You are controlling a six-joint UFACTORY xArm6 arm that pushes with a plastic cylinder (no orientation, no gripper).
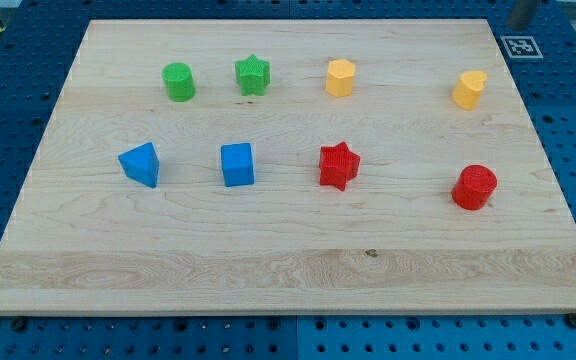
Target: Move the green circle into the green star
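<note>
The green circle [179,82] stands on the wooden board [288,260] at the view's upper left. The green star [253,75] stands just to its right, with a small gap between them. A grey object at the view's top right corner [523,11] may be part of the arm. My tip shows there.
A yellow hexagon block [340,77] and a yellow heart block [470,89] stand along the top row. A blue triangle [140,164], a blue cube [237,164], a red star [339,165] and a red circle [475,187] stand in the middle row.
</note>
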